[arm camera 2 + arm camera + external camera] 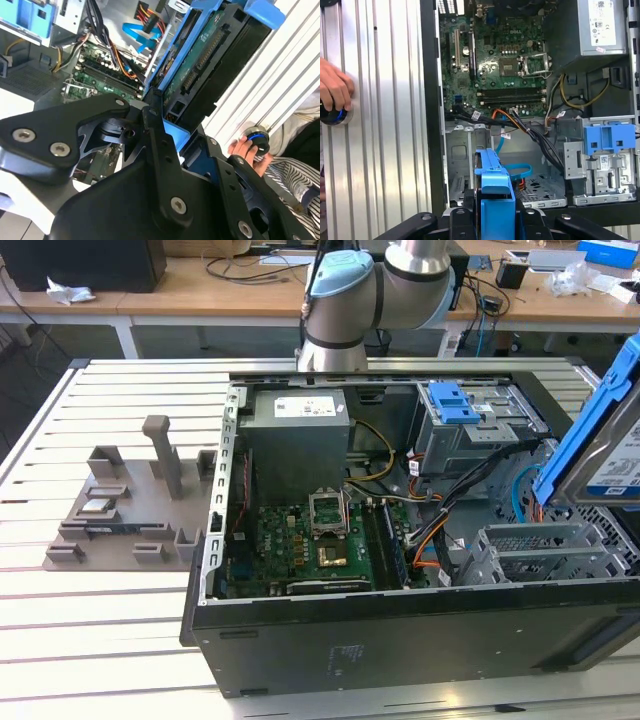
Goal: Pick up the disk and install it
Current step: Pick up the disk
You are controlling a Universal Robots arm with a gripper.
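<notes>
Since the pincer (pixel 496 220) is clamped onto the disk (pixel 600 430) by its blue side rails, I'd say the pickup is done and we're in the carry-and-line-up part of the install. The disk hangs tilted in the air at the exterior view's right end of the open computer case (pixel 400 625), roughly above the grey drive cage (pixel 545 550).

My guess is that seating it needs the rails squared up with the cage slot and the loose cables (pixel 540 135) kept clear, or it'll jam.

The case sits on a ribbed metal tabletop (pixel 100 630), with a grey parts fixture (pixel 130 510) beside it. A person's hand (pixel 334 90) rests on a blue-lit button on the tabletop. Wooden desks (pixel 200 300) with cable clutter run behind.
</notes>
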